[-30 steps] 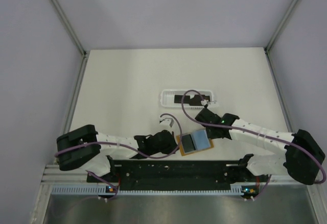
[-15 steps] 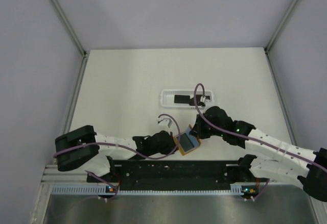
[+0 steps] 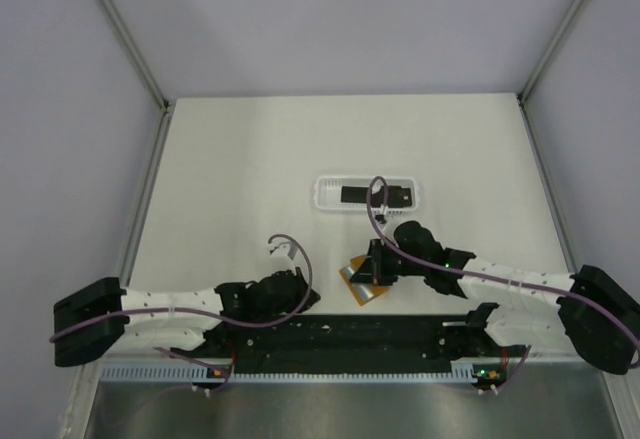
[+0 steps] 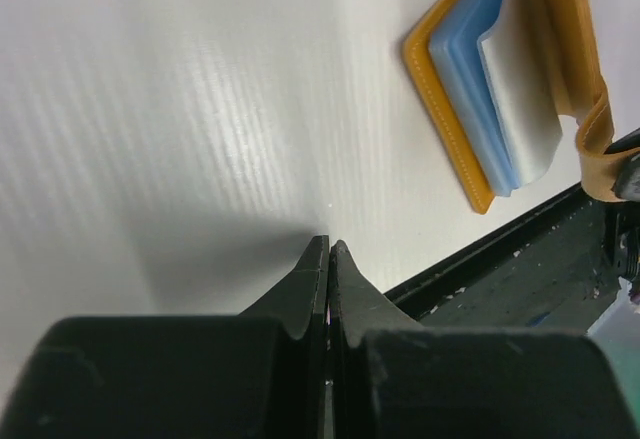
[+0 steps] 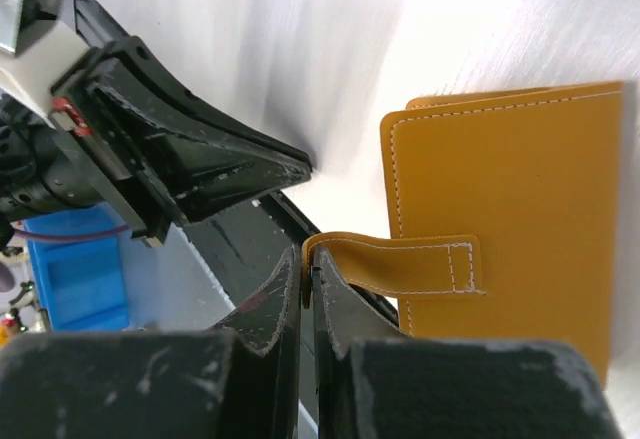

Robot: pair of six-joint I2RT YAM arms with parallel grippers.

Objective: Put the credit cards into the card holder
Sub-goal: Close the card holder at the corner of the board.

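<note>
The orange card holder (image 3: 360, 286) lies near the table's front edge, its cover folded partly over the pale blue-grey inside (image 4: 500, 79). My right gripper (image 5: 308, 257) is shut on the holder's tab (image 5: 400, 264) and stands over the holder (image 5: 500, 189) in the top view (image 3: 373, 265). My left gripper (image 4: 328, 245) is shut and empty, resting left of the holder (image 4: 450, 129) and apart from it; from above the left gripper (image 3: 310, 297) lies low at the front edge. Two dark credit cards (image 3: 355, 194) (image 3: 400, 197) lie in the white tray.
The long white slotted tray (image 3: 322, 195) sits behind the holder at mid-table. The black base rail (image 3: 350, 334) runs along the near edge, close to the holder and both grippers. Grey walls enclose the table.
My right gripper moved left with the holder's tab and swung the cover over. The left gripper stayed shut and drew back to the left.
</note>
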